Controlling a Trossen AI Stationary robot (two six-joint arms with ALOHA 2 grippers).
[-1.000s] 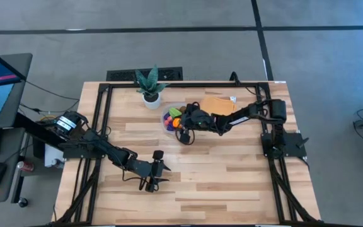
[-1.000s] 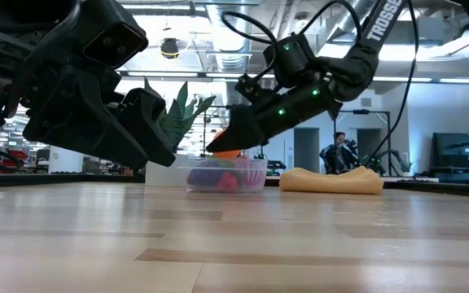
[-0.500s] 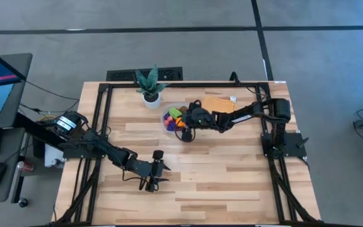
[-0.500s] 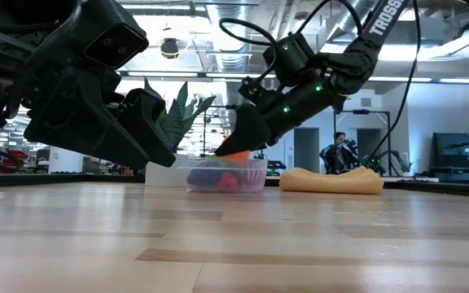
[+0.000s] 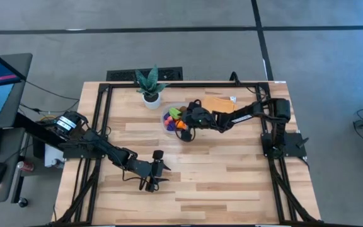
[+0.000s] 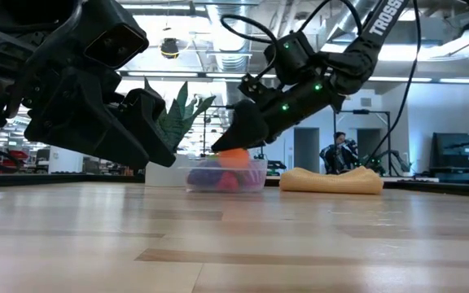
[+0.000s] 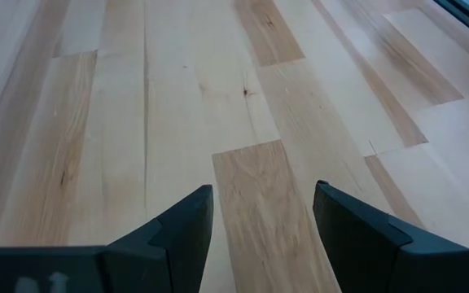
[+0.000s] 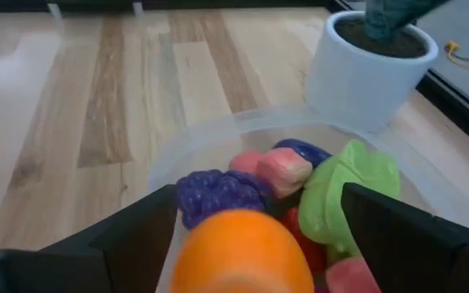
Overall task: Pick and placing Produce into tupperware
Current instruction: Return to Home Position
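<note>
The clear round tupperware [image 5: 171, 112] stands at the table's far middle, holding several pieces of produce: purple [image 8: 218, 195], pink [image 8: 279, 171], green [image 8: 352, 183]. My right gripper [image 8: 257, 195] hovers over its near-right rim, open, slanting down. An orange piece [image 8: 243, 248] lies between the fingers, on top of the pile [image 6: 233, 156]. My left gripper [image 5: 149, 184] waits open over bare wood near the table's near middle [image 7: 263, 203]. My right gripper stands open around the orange piece. A gap shows between the piece and one finger [image 8: 381, 236]. Whether the other finger [image 8: 141, 236] still touches it, I cannot tell. The piece rests on the produce in the tub.
A white plant pot [image 5: 150, 98] stands just far-left of the tub [image 8: 365, 69]. A flat orange cloth [image 5: 218, 104] lies to the tub's right, under my right arm. Black frame rails [image 5: 99, 126] run along the table's sides. Bare wood fills the table's near half.
My right gripper has opened over the tupperware and tipped up a little. The orange piece it held has sunk from between the fingers onto the pile in the tub.
</note>
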